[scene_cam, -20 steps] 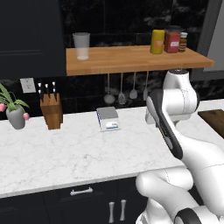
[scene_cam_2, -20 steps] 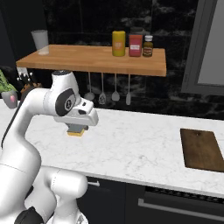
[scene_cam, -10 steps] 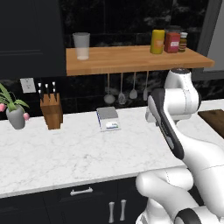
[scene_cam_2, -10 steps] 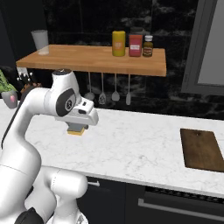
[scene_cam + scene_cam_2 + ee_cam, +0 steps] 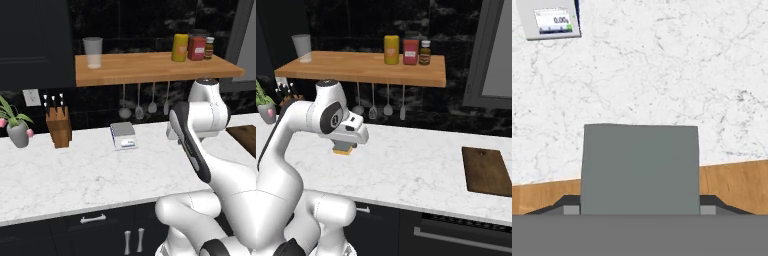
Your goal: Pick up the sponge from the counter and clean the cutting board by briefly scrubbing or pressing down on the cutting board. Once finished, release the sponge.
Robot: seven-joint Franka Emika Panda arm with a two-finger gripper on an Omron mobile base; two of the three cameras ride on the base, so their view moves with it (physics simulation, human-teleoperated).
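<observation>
One sponge (image 5: 342,149), yellow beneath a dark grey scouring top, hangs pinched in the gripper (image 5: 344,148) above the white marble counter (image 5: 406,170), clear of the surface; in the hand view its grey top (image 5: 640,167) lies between the two finger tips, so the jaws are spread wide around it. One dark brown cutting board (image 5: 487,171) lies flat on the counter well apart to the right, its small hole toward the wall. One grey-and-white scale (image 5: 123,136) sits near the wall, one knife block (image 5: 58,126) and one potted plant (image 5: 16,129) farther left. On the wooden shelf (image 5: 150,66) stand one glass (image 5: 93,52) and three jars (image 5: 407,50); four utensils (image 5: 380,106) hang below it. Compared with the earlier frames, the arm and sponge have shifted slightly; the board sits where it was.
</observation>
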